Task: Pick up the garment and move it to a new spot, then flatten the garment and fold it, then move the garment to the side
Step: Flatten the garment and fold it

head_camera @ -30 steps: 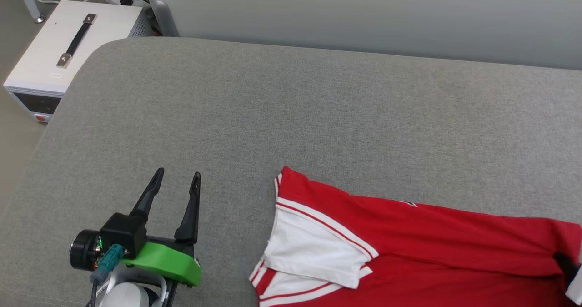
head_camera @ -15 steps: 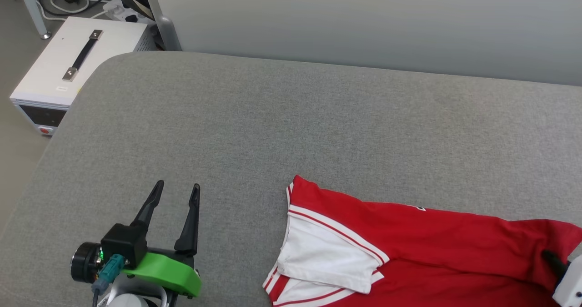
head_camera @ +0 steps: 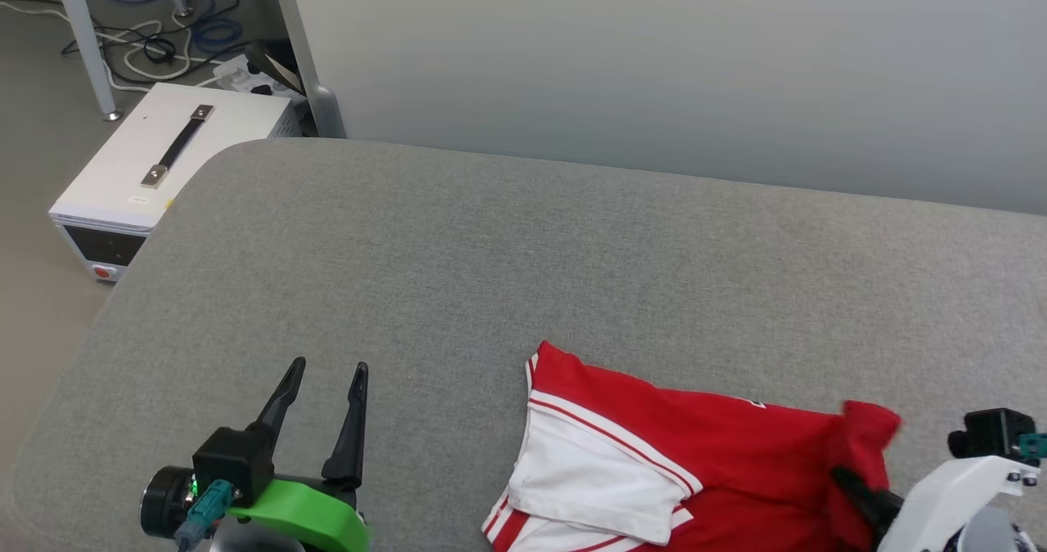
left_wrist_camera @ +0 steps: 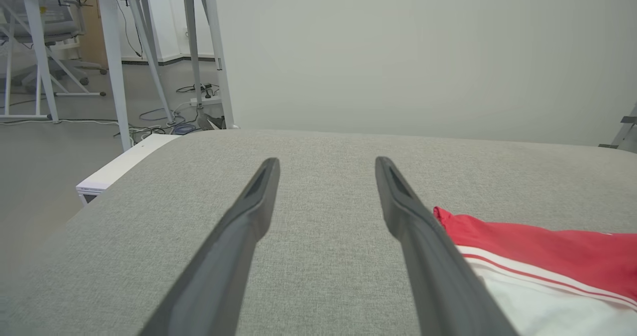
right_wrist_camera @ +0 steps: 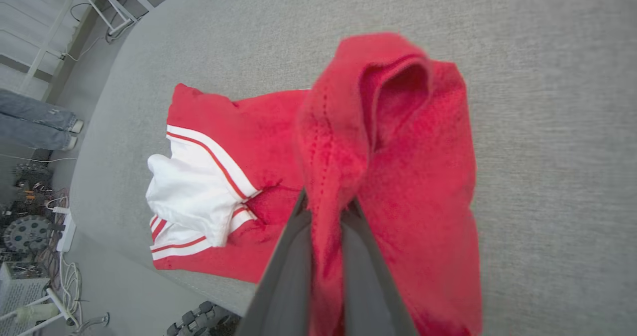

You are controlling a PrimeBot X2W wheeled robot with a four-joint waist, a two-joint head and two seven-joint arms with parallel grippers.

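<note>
The garment [head_camera: 695, 446], a red jersey with a white sleeve and striped trim, lies on the grey cushion [head_camera: 491, 249] at the lower right of the head view. My right gripper [head_camera: 847, 480] is shut on its right edge, which stands bunched and lifted off the cushion. In the right wrist view the right gripper [right_wrist_camera: 328, 201] pinches a raised fold of the red garment [right_wrist_camera: 398, 176], with the white sleeve [right_wrist_camera: 194, 186] lying flat to the left. My left gripper [head_camera: 329, 368] rests open at the lower left, apart from the cloth. The left wrist view has the left gripper [left_wrist_camera: 326, 162] wide open with nothing in it, and the garment [left_wrist_camera: 547, 246] at its right.
A white box with a black handle [head_camera: 164, 159] stands on the floor beyond the cushion's left edge, among cables. A pale wall [head_camera: 654, 69] runs behind the cushion. A person's legs in jeans [right_wrist_camera: 35, 122] stand beyond the cushion's far corner.
The head camera has tilted, shifting the picture down. My right gripper has drawn the garment's right edge up and leftward, bunching it. The left gripper stays open in place.
</note>
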